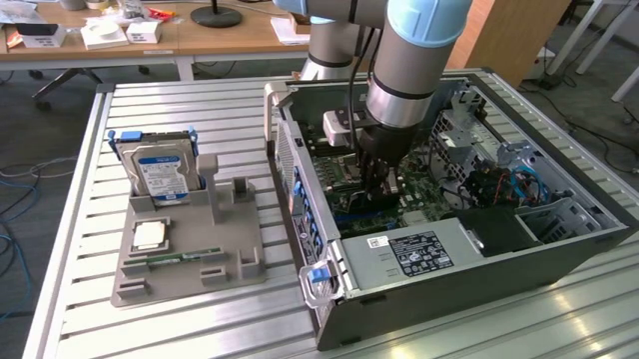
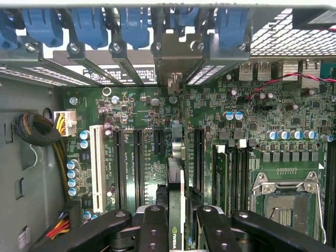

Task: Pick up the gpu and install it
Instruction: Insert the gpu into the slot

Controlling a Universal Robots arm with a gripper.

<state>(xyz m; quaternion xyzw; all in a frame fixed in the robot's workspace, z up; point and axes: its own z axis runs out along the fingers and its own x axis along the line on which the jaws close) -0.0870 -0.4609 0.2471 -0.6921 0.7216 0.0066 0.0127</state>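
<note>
The open dark grey metal computer case (image 1: 479,262) lies on its side on the slatted aluminium table (image 1: 200,97). Inside it sits the green motherboard (image 2: 147,152), with an empty silver processor socket (image 2: 286,202) and a grey power supply box (image 1: 420,250) at the case's near edge. The black two-fingered gripper (image 2: 176,231) is lowered into the case, its jaws narrowed onto the thin dark graphics card, the gpu (image 2: 176,184), held edge-on over the motherboard's expansion slots, its bracket end toward the blue slot latches (image 2: 131,23).

To the exterior view's left, a grey moulded parts holder (image 1: 190,254) carries an upright blue-and-silver hard drive (image 1: 160,176), a square silver processor chip (image 1: 150,235) and a narrow green memory stick (image 1: 179,257).
</note>
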